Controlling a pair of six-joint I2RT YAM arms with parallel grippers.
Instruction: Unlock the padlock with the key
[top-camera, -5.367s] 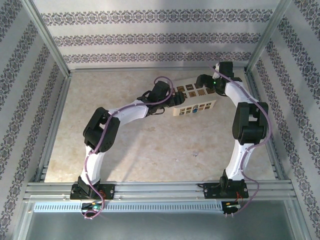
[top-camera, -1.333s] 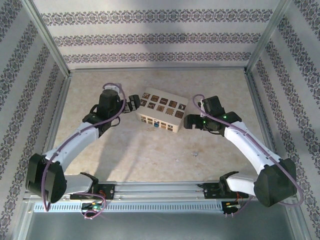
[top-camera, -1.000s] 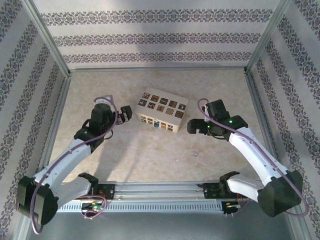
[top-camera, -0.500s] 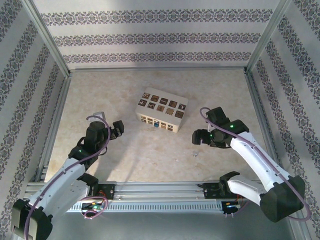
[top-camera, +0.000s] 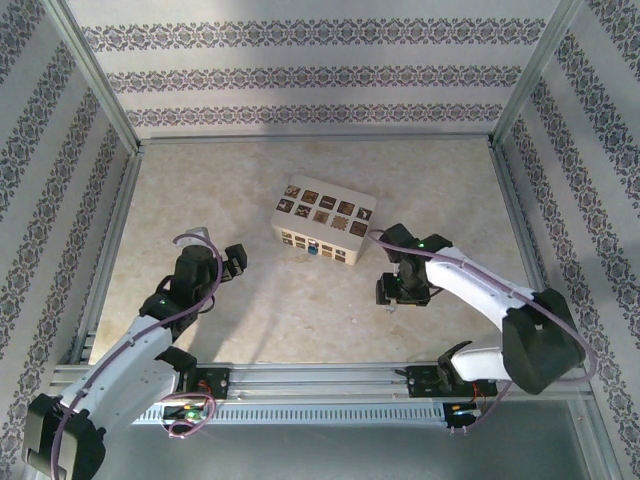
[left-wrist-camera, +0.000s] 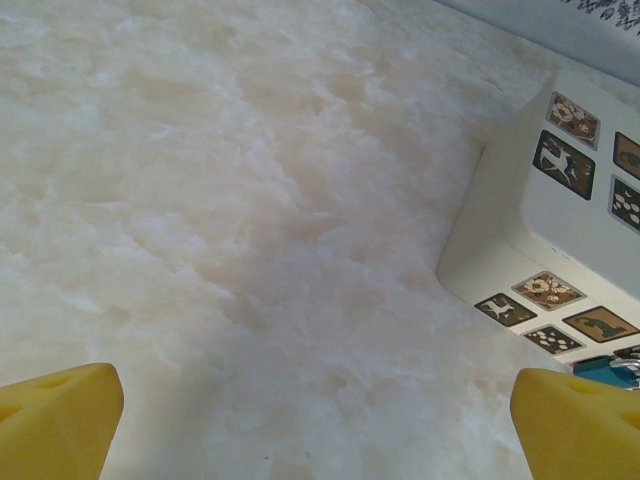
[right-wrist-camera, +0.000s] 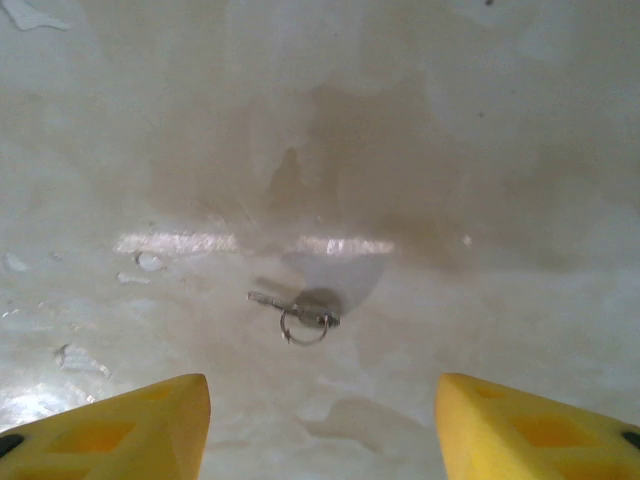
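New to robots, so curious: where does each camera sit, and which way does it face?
Top external: high behind the bases, facing down on table and padlock; both arms show.
Left wrist: on its arm, faces the table and the box's corner; yellow fingers show.
Right wrist: faces down at a small silver piece; yellow fingers show.
Top and left wrist share the padlock.

In the left wrist view, the cream rectangular block with dark brown ornamental squares (left-wrist-camera: 520, 230) is running off the right edge. A small blue-and-silver piece (left-wrist-camera: 603, 367) at its front is being clipped there and is too cropped to identify. In the right wrist view, a tiny silver metal piece with a wire ring (right-wrist-camera: 297, 312) is lying too small to show detail.
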